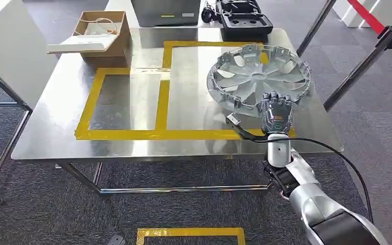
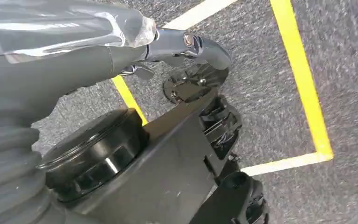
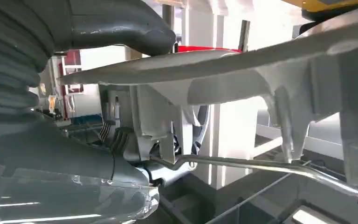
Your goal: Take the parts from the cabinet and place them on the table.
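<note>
A silver wheel cover (image 1: pixel 258 76) is held up, tilted, above the right part of the steel table (image 1: pixel 132 97), reaching past the right edge of the right yellow-taped box. My right hand (image 1: pixel 275 109) grips its near rim. In the right wrist view the thumb (image 3: pixel 121 28) lies over the wheel cover's rim (image 3: pixel 242 74) and the darker fingers (image 3: pixel 126 168) curl under it by the wire ring (image 3: pixel 242 163). My left hand (image 2: pixel 186 44) hangs over the grey carpet with nothing in it, its fingers stretched out.
Yellow tape (image 1: pixel 161 133) marks two boxes on the table; the left one holds nothing. A cardboard box (image 1: pixel 104 35) stands at the back left, a black case (image 1: pixel 245 20) at the back. A barrier post (image 1: pixel 367 56) leans to the right of the table.
</note>
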You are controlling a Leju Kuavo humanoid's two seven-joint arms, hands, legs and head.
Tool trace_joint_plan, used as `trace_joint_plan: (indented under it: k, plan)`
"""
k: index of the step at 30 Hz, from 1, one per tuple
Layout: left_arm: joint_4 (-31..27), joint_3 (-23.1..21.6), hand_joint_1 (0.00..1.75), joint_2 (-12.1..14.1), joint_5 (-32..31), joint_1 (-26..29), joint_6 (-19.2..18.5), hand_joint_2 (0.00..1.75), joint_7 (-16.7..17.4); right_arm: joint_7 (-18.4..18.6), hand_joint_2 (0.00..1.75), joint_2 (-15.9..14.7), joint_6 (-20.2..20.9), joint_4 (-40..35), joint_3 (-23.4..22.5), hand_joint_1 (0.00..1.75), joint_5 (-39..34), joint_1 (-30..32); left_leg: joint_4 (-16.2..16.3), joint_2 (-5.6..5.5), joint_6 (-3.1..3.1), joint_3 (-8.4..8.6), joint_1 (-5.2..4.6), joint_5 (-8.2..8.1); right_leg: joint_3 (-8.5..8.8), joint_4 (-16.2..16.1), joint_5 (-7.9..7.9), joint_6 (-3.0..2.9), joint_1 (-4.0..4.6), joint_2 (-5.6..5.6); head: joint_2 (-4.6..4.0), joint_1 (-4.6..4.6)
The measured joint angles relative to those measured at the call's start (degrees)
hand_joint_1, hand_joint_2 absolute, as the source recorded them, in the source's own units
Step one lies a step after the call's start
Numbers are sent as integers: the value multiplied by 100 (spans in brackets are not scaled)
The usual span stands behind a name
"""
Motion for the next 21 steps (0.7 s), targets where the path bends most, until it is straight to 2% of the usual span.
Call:
trace_joint_plan:
  k: [12, 13, 21]
  plan:
    - [0, -11, 0, -157, -33, 5, 105, 175, 2, 15, 175, 17, 0, 0, 63, 175, -4, 48, 1, 0, 0, 0, 0, 0, -2, 0, 0, 0, -1, 0, 0, 0]
    - [0, -11, 0, -164, -26, 5, 116, 175, 2, 15, 175, 17, 0, 2, 68, 0, -2, 51, 1, 1, 0, 0, 0, 0, -2, 0, 0, 0, -1, 1, 0, 0]
    - [0, -37, 0, -210, -83, -1, 299, 175, -59, 15, 175, 39, -7, -2, 118, 0, 0, 33, 0, 2, 0, 2, 0, 0, 0, 0, 0, 0, 0, 2, 0, -4]
